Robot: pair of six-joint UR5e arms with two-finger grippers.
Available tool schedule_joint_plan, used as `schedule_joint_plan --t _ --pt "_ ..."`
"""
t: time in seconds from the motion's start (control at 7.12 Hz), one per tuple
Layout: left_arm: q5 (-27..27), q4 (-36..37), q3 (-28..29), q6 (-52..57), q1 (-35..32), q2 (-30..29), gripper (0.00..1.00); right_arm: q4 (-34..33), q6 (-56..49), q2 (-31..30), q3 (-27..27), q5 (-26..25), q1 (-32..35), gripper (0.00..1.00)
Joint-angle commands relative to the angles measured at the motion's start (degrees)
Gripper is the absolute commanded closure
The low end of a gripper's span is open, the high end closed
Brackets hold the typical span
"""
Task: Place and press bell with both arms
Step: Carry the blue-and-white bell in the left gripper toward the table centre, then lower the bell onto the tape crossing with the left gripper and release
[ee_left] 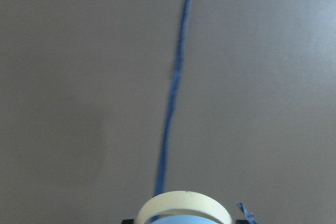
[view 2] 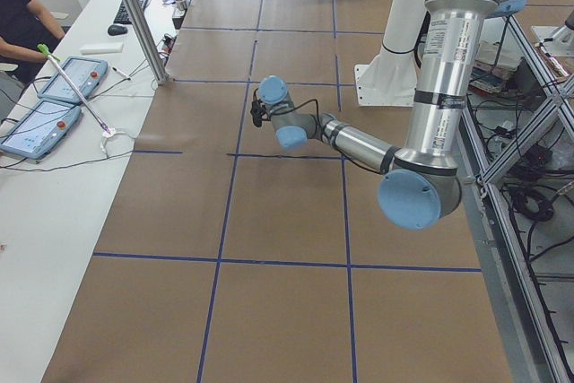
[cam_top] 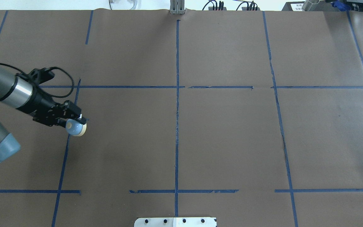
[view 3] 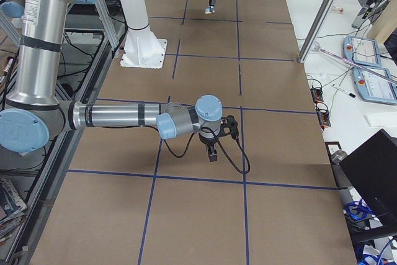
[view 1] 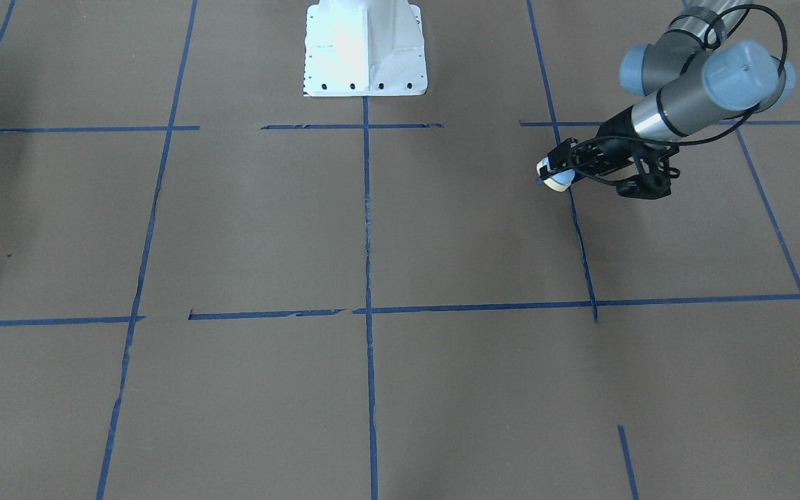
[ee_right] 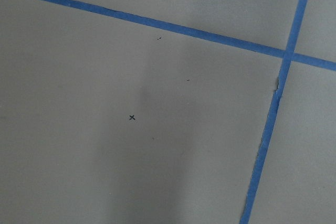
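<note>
From my station the biggest thing is the table (cam_top: 232, 142), covered in brown paper and marked into a grid with blue tape (cam_top: 177, 126), and the white pedestal (view 1: 365, 48) is bolted at the robot's edge. The left arm (cam_top: 2, 91) reaches out low over the robot's left part of the table. The right arm (view 3: 118, 117) stretches over the right part, with its wrist pointing down. I cannot tell whether the right gripper (view 3: 212, 153) is spread or closed. The left gripper (cam_top: 75, 122) is pinching the bell (cam_top: 77, 128) by its blue dome. The bell is tilted, right at 1 tape line just past a crossing, and it does not touch the paper.
</note>
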Motion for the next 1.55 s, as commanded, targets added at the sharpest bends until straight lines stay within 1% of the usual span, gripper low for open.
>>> schedule_joint_plan --t 0.0,0.14,0.28,0.42,0.7,0.84,0.98,1.26,1.4 --pt "4.6 10.5 7.3 -0.3 2.8 -15.4 1.0 0.0 0.0 0.3 -0.7 0.0 -0.5 0.0" --pt "4.8 10.6 12.2 -0.1 3.0 -19.4 1.0 0.0 0.0 0.4 -0.8 0.0 -0.6 0.0" --pt "7.4 11.3 19.3 -0.5 3.5 -26.3 1.0 0.0 0.0 0.4 -0.9 0.0 -0.7 0.0" --pt "10.6 13.0 28.0 -3.7 5.9 -34.8 1.0 0.0 0.1 0.4 -0.9 0.0 -0.8 0.0" --pt "15.2 13.2 37.4 -3.9 8.8 -42.5 1.0 0.0 0.1 0.3 -0.9 0.0 -1.0 0.0" --pt "16.3 13.2 43.4 -4.0 9.4 -46.9 1.0 0.0 0.1 0.4 -0.8 0.0 -1.1 0.0" --pt "16.5 13.2 44.7 -3.9 9.5 -47.9 1.0 0.0 0.1 0.4 -0.8 0.0 -1.1 0.0" --pt "20.2 13.4 44.8 -4.4 10.9 -48.0 0.96 0.0 0.1 1.2 -0.9 0.0 -1.5 0.0" --pt "20.3 15.6 44.5 -4.5 10.9 -48.2 0.93 0.0 0.1 1.2 -0.9 0.0 -1.5 0.0"
